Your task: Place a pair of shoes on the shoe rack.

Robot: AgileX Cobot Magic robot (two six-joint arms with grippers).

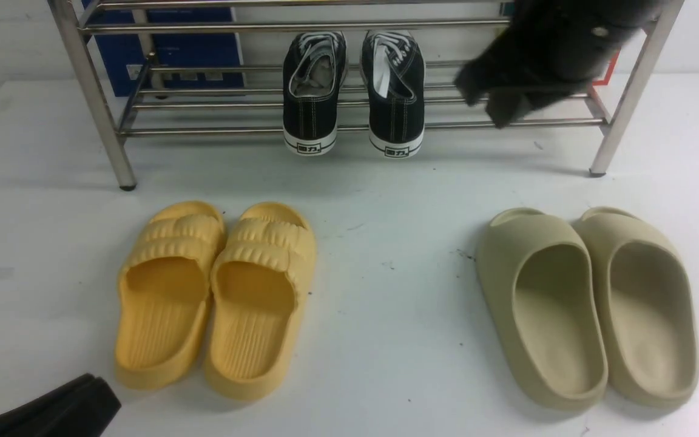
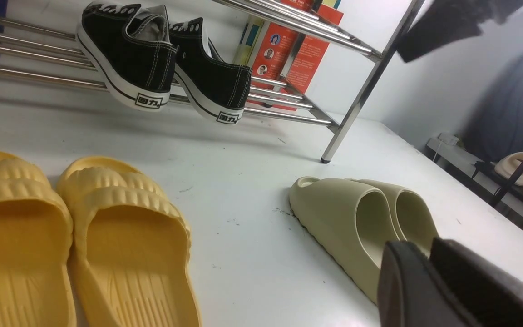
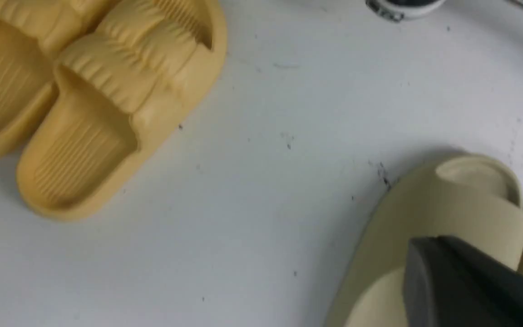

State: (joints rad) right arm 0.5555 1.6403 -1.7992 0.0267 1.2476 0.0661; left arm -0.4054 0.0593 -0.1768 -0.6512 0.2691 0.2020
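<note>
White surface [image 1: 386,291] is carrying both black canvas sneakers [image 1: 352,91] on shiny steel rack [image 1: 88,91]; I am retreating carefully, right hand [image 1: 501,100] together, left hand [image 2: 429,281] unclear.

Two black canvas sneakers [image 1: 352,91] with white laces and white soles sit side by side, apart, on the lower rails of the shiny steel shoe rack [image 1: 204,130], heels overhanging the front rail.

Two black sneakers [image 2: 166,63] sit side by side on the shoe rack [image 2: 298,27], heels overhanging the bench [image 2: 252,190]; yellow slides [image 2: 84,236] and beige slides [image 2: 361,222] lie below, well apart.
</note>
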